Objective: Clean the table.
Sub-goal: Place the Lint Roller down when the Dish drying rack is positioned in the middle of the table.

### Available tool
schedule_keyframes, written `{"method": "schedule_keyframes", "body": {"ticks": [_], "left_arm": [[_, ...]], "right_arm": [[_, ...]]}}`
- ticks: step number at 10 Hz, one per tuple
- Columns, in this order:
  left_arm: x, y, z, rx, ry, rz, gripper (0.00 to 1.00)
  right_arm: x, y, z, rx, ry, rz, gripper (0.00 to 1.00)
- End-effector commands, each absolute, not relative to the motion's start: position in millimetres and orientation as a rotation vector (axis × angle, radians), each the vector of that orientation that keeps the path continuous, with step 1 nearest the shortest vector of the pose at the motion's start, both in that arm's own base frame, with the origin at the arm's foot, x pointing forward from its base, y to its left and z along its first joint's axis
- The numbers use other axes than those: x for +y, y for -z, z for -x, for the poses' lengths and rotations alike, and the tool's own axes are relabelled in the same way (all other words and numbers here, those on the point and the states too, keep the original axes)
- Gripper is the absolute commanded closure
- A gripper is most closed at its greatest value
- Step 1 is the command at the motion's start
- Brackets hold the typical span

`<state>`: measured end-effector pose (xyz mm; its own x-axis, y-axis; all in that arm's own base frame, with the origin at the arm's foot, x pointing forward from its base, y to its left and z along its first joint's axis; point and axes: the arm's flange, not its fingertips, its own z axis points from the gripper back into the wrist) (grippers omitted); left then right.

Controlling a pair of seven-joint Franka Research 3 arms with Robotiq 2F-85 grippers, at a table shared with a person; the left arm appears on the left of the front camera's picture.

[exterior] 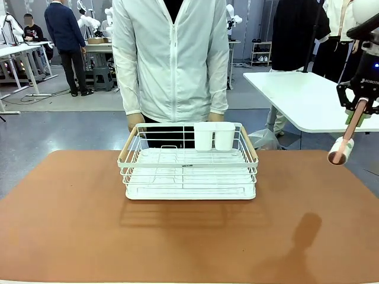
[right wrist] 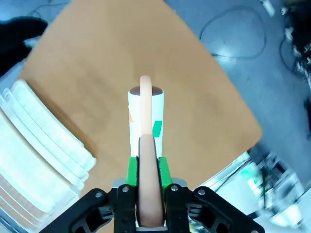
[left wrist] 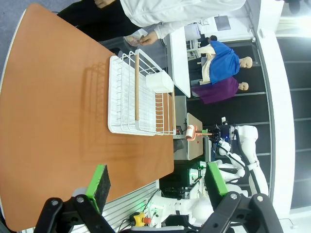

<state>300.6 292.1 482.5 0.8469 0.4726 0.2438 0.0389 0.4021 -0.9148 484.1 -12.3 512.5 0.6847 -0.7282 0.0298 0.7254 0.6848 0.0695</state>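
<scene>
Right gripper (exterior: 359, 110) hangs high over the far right edge of the wide reddish-brown matte table (exterior: 189, 236), jaws pinching the pink handle of a white lint roller (exterior: 341, 149) that points down, clear of the top. Left gripper (left wrist: 155, 183) hovers off to the table's left side, jaws spread, empty. White wire dish rack (exterior: 189, 163) sits far centre, a person's hands at its far rim. Judged step: putting the roller away after rolling. Next move calls for lowering the roller to put it down.
</scene>
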Motion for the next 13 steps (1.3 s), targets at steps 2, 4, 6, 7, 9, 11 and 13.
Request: {"method": "schedule_keyframes", "body": {"ticks": [2, 4, 6, 7, 9, 11, 13], "left_arm": [[293.9, -483.6, -299.3, -0.529, -0.284, 1.147, 0.00], [293.9, -483.6, -299.3, -0.529, -0.284, 1.147, 0.00], [293.9, -483.6, -299.3, -0.529, -0.284, 1.147, 0.00], [293.9, -483.6, -299.3, -0.529, -0.284, 1.147, 0.00], [293.9, -483.6, -299.3, -0.529, -0.284, 1.147, 0.00], [293.9, -483.6, -299.3, -0.529, -0.284, 1.147, 0.00], [293.9, -483.6, -299.3, -0.529, -0.284, 1.147, 0.00]], "right_arm": [[13.3, -483.6, -492.2, -0.134, 1.338, -0.175, 0.79], [17.9, -460.0, -494.6, -0.257, 1.531, -0.298, 0.79], [20.0, -443.7, -494.1, -0.321, 1.573, -0.375, 0.79], [22.4, -432.7, -493.5, -0.333, 1.595, -0.388, 0.79], [24.9, -415.1, -490.0, -0.395, 1.588, -0.375, 0.79], [20.3, -393.1, -483.1, -0.422, 1.593, -0.422, 0.79], [17.4, -372.7, -476.5, -0.406, 1.596, -0.453, 0.79]]}}
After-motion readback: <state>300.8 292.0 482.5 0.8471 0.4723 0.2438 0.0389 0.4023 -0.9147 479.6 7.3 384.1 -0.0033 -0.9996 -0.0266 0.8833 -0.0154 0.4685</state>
